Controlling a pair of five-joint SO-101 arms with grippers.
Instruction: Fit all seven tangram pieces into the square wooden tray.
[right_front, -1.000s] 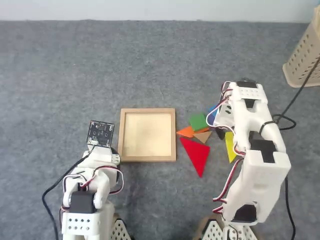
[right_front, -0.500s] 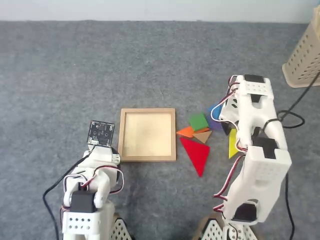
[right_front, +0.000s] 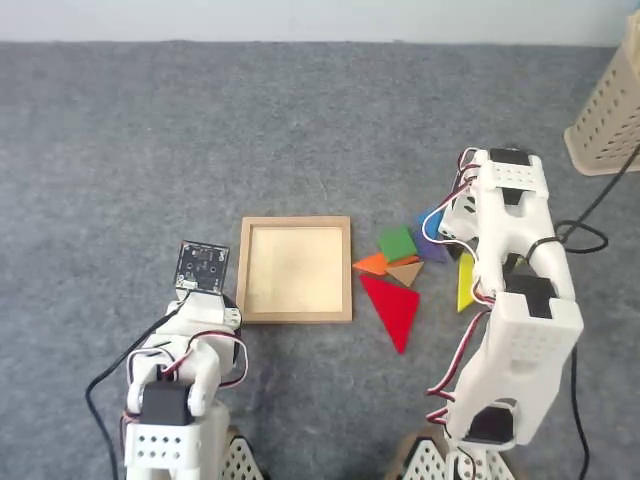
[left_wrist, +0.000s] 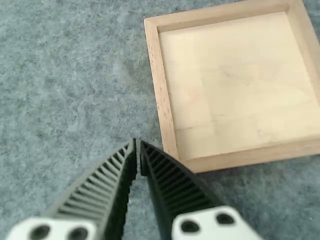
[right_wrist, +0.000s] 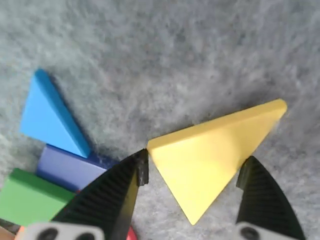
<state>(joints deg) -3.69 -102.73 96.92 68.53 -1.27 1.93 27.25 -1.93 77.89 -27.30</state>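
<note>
While a grey felt-like cloth (right_front: 200, 130) is covering the whole table, a pale wall strip (right_front: 300, 20) is running along its far edge, and a beige perforated basket (right_front: 608, 110) is standing at the far right corner, cut off by the border. The square wooden tray (right_front: 295, 315) is lying flat near the middle, showing its bare pale bottom. Just beside it the red triangle (right_front: 392, 308), orange triangle (right_front: 372, 264), brown triangle (right_front: 405, 271) and green square (right_front: 396, 242) are lying close together. In the high view the right arm (right_front: 515, 300) is covering part of the blue triangle (right_wrist: 50, 117), the purple piece (right_wrist: 70, 167) and the yellow triangle (right_wrist: 215, 152). The right gripper (right_wrist: 195, 170) is hanging low with its jaws apart, 1 on each side of the yellow triangle; whether they are touching it is hard to tell. The left gripper (left_wrist: 135, 150) is pointing at the cloth just beside 1 corner of the tray, its 2 ribbed fingers (left_wrist: 105, 192) pressed nearly together and holding nothing.
</note>
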